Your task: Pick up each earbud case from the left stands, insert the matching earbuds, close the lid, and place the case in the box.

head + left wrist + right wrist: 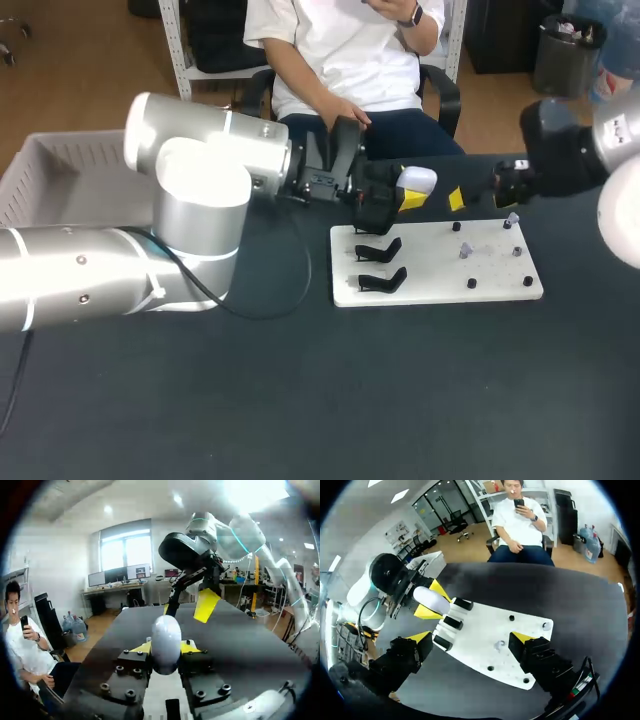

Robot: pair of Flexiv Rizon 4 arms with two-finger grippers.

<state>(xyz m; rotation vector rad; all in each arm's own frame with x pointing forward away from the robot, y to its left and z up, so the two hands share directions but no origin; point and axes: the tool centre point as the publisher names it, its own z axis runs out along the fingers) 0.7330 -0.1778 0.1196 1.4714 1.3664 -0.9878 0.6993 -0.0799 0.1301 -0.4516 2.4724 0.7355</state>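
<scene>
Now, left gripper (165, 648): closed to a narrow span on the glossy white egg-shaped plastic earbud case (166, 639), with one yellow tip against each flank. It holds the case in the air just past the far edge of the board.
Case handling: expect it to be light, rigid and slick. The rounded shell gives flat fingertips little to bite on, so by my judgement it could twist or squirt out under a hard squeeze. Take it across the lower body and leave the lid half free to swing.
Lid: no seam or hinge shows in any view, so I cannot tell you whether it is open or shut.
Right gripper (470, 638): spread wide and holding nothing. It faces the left gripper across a small gap, above the board.
Stands: black curved plastic stands (380, 250) in a row along the board's left side. The two nearer ones are bare; the farthest is mostly hidden behind the left gripper.
Board: a flat matt white rectangular board (440, 288) lying on the table.
Earbuds: small pale earbuds (499, 644) on the board's right half, among short black pegs (472, 284). Each is a rounded bud with a short stem.
Table: a dark matt table top (300, 400).
Box: a pale grey plastic box (60, 145) with ribbed walls at the far left of the table, well apart from the case.
</scene>
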